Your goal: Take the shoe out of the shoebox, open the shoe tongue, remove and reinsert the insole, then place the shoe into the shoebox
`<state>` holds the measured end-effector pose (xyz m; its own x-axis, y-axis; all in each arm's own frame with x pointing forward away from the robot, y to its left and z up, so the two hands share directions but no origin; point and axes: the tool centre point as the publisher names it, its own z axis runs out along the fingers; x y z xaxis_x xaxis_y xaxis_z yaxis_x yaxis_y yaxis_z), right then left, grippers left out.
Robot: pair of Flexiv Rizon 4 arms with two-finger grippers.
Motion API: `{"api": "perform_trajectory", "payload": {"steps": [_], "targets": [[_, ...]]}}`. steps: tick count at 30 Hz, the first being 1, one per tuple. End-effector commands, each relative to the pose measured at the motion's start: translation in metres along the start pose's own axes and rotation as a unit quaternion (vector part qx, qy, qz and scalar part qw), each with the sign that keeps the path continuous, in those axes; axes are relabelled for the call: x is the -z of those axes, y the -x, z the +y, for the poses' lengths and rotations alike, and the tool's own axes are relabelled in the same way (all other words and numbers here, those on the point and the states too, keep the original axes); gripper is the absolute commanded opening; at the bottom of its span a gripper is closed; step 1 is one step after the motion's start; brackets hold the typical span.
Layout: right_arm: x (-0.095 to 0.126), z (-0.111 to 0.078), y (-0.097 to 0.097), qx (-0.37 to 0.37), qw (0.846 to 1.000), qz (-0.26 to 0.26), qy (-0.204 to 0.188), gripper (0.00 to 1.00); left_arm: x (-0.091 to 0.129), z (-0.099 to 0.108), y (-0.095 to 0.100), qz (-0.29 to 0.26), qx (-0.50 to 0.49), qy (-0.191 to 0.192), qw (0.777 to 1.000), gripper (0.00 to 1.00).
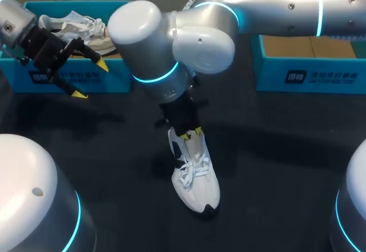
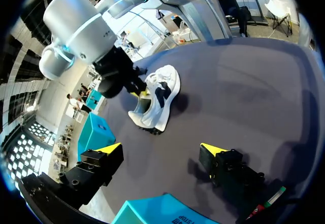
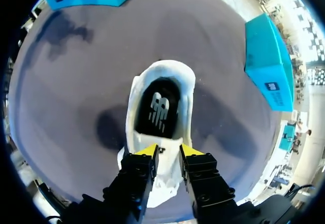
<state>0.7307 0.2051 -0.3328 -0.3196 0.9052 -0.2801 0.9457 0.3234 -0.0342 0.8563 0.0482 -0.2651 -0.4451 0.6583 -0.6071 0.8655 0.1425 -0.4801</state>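
Left shoebox [image 1: 74, 79] and right shoebox [image 1: 309, 75] sit at the far edge. The shoe [image 1: 194, 175] is out, upright mid-table and well apart from both.

Step in hand, as I read it: opening the tongue [image 3: 142, 144]. My right gripper [image 3: 168, 150] is narrow and looks pinched on it. My left gripper [image 1: 91, 79] is wide and holds nothing, hovering at the left shoebox.

Next: go in for the insole [image 3: 158, 109]. That probably needs the left to brace the shoe.

Shoe is white with dark side panels and is laced. The insole is dark and seated flat.
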Motion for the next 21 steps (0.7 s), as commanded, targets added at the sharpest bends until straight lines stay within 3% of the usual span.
{"api": "perform_trajectory", "payload": {"steps": [1,9,12,14,15,21], "targets": [[0.035,-0.012,0.002,0.019,0.999,-0.019,0.023,0.33,0.000,-0.001,0.000,0.001,0.000,0.002,1.000,1.00],[0.061,-0.004,0.004,0.120,0.991,-0.014,0.065,0.38,0.000,-0.001,0.000,0.001,0.000,0.002,1.000,1.00],[0.065,0.003,0.004,0.173,0.981,-0.003,0.082,0.50,0.000,-0.001,0.000,0.001,0.000,0.002,1.000,1.00],[0.066,0.007,0.004,0.216,0.972,0.002,0.094,0.88,0.000,-0.001,0.000,0.001,0.000,0.002,1.000,1.00],[0.067,0.009,0.004,0.230,0.969,-0.003,0.093,1.00,0.000,-0.001,0.000,0.001,0.000,0.002,1.000,1.00],[0.071,0.015,0.006,0.374,0.920,-0.003,0.120,1.00,0.000,-0.001,0.000,0.001,0.000,0.002,1.000,1.00]]}}
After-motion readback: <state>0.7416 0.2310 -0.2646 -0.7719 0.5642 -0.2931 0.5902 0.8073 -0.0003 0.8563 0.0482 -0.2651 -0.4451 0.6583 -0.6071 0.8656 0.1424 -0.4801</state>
